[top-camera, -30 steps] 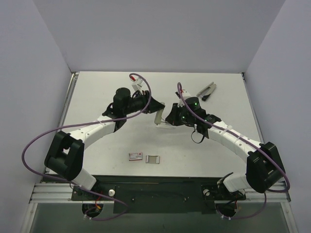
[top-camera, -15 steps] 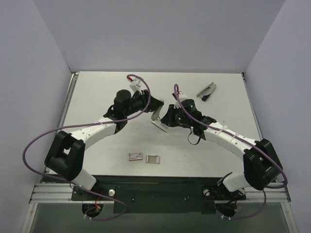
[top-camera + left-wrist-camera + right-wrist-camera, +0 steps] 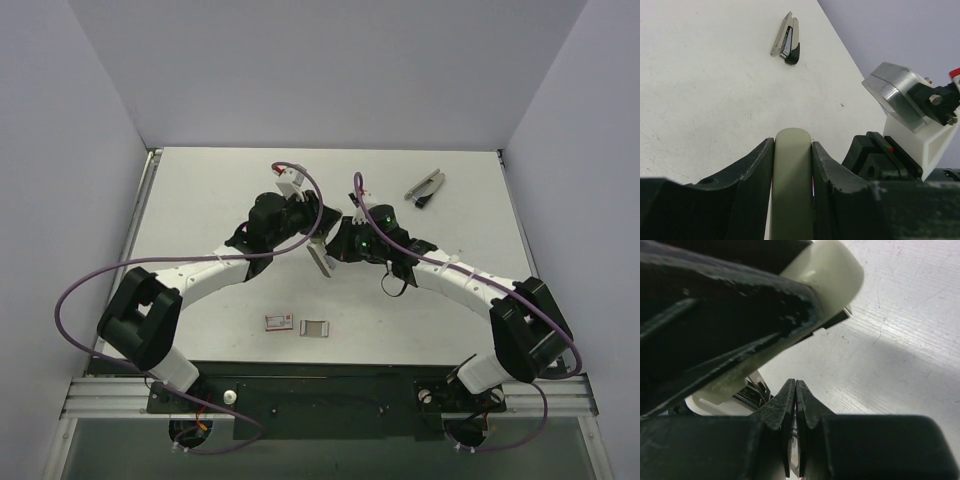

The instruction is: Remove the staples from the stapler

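We saw the stapler as a slim bar with a pale grey-green shell that was rounded at the end. A dark edge ran along one side. In the right wrist view a bit of bright metal showed beneath the shell. It was tilted and held over the table, beyond the red-and-white box and a little to the right of it, as seen from above.

The left gripper was clamped on the stapler, with one black finger pressed against each long side of the shell. The right gripper was fully closed, its two tips meeting. We could see nothing between them. It sat close under the rounded end of the shell, also beyond the box and a little further right.

The only container we noted was the red-and-white box itself, which lay flat on the table. It was too small in view for us to tell what it held. Just to the right of the box lay a small grey rectangular piece with paler ends. Well beyond the box, far to the right, lay a silver-and-black hand tool.

We counted one stapler, one box, one grey piece, one hand tool and two grippers.
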Robot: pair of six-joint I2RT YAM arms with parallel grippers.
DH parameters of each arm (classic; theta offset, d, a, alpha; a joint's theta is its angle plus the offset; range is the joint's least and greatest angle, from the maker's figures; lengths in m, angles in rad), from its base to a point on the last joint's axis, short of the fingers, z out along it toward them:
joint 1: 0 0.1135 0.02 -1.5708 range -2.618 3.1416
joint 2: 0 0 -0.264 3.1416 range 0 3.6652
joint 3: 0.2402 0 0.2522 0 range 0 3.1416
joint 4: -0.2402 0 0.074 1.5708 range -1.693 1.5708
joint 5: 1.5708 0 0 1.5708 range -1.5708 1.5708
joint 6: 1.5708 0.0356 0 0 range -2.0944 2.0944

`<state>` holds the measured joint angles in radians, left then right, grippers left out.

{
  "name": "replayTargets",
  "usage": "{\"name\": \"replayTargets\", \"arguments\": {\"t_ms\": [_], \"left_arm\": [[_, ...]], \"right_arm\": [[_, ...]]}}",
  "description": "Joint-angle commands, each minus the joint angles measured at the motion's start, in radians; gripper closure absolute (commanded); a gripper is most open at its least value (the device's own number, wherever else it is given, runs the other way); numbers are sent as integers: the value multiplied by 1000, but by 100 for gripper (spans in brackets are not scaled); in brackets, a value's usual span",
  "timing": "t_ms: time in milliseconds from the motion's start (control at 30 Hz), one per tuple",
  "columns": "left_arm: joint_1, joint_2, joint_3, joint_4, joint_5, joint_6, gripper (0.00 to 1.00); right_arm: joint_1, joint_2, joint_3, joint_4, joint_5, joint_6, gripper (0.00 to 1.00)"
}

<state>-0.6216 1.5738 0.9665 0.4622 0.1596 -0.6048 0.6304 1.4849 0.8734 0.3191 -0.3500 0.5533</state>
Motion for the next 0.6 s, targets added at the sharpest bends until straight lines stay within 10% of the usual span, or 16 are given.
{"name": "replayTargets", "arguments": {"t_ms": [0, 567], "left_arm": [[-13, 17, 29, 110, -75, 28, 100], [-18, 52, 28, 156, -182, 71, 100]], "right_arm": [[23, 3, 47, 74, -75, 25, 100], [20, 75, 41, 262, -191, 218, 100]]}}
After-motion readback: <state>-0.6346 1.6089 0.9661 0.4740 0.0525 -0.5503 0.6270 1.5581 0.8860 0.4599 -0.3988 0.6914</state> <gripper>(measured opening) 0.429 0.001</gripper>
